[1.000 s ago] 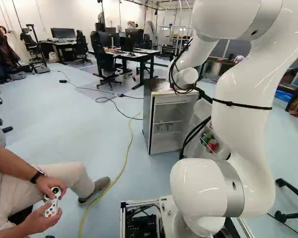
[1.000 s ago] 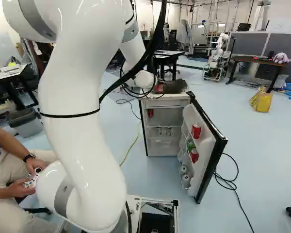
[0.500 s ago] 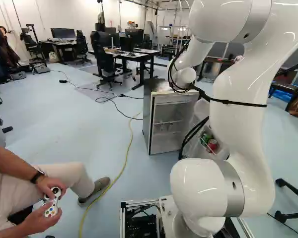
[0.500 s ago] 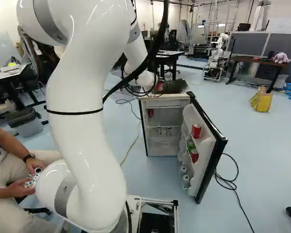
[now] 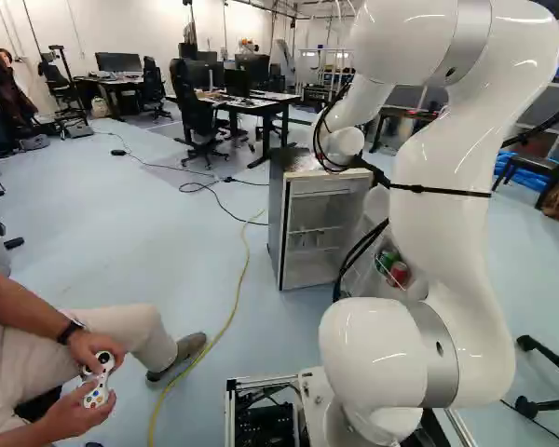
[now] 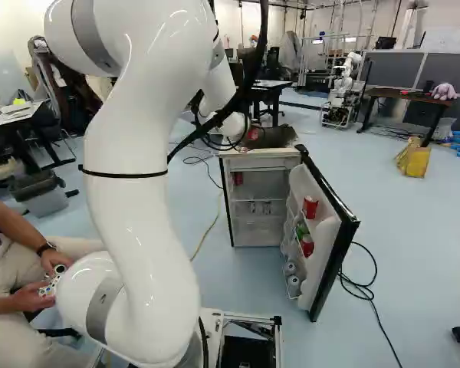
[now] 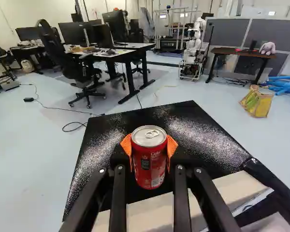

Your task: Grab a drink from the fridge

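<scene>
Little of my gripper shows in the base views, behind the arm's wrist. In the wrist view the gripper (image 7: 149, 147) is shut on a red drink can (image 7: 150, 166), with an orange pad (image 7: 127, 145) on either side. The upright can is over the front part of the fridge's black top (image 7: 183, 125); whether it touches the top I cannot tell. The same can shows as a red patch by the wrist in the right base view. The fridge (image 6: 262, 188) stands open, a red can (image 6: 238, 178) inside and several cans on its door (image 6: 331, 230).
A seated person's hands hold a controller (image 5: 98, 380) at the left of the left base view. A yellow cable (image 5: 233, 317) runs over the floor, and a black cable (image 6: 364, 290) lies beside the door. Desks (image 7: 121, 54) and another robot (image 7: 193, 50) stand beyond the fridge.
The arm's upper part has swung rightward in the right base view and leftward in the left one. Its wrist has shifted slightly the same ways. The base, fridge and door have stayed put.
</scene>
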You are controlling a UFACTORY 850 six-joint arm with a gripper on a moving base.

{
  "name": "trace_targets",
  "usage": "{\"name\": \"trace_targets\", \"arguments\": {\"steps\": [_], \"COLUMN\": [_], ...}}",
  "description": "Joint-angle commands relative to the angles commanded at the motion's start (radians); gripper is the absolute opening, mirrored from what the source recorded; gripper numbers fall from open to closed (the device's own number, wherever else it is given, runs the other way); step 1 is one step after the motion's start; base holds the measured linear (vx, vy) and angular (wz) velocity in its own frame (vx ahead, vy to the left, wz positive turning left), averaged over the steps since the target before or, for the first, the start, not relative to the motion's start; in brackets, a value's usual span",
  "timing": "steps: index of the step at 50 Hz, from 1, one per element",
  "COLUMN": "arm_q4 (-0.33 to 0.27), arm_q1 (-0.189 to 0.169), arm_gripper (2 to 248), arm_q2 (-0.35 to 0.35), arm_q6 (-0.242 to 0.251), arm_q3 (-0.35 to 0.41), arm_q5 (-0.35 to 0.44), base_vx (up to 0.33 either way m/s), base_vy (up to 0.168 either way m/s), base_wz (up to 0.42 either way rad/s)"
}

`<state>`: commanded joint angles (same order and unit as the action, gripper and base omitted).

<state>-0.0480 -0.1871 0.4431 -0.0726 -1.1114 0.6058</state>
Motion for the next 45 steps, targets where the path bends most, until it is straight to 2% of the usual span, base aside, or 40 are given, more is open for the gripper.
{"name": "trace_targets", "arguments": {"steps": [32,45], "arm_q4": [0.0,0.0], "arm_q1": [0.006,0.006], "arm_gripper": [90,90], "arm_q2": [0.11,0.123], "arm_q6": [0.0,0.0], "arm_q3": [-0.073,-0.082], "arm_q5": [0.016,0.016], "base_vx": [0.0,0.0], "base_vy": [0.0,0.0], "base_wz": [0.0,0.0]}}
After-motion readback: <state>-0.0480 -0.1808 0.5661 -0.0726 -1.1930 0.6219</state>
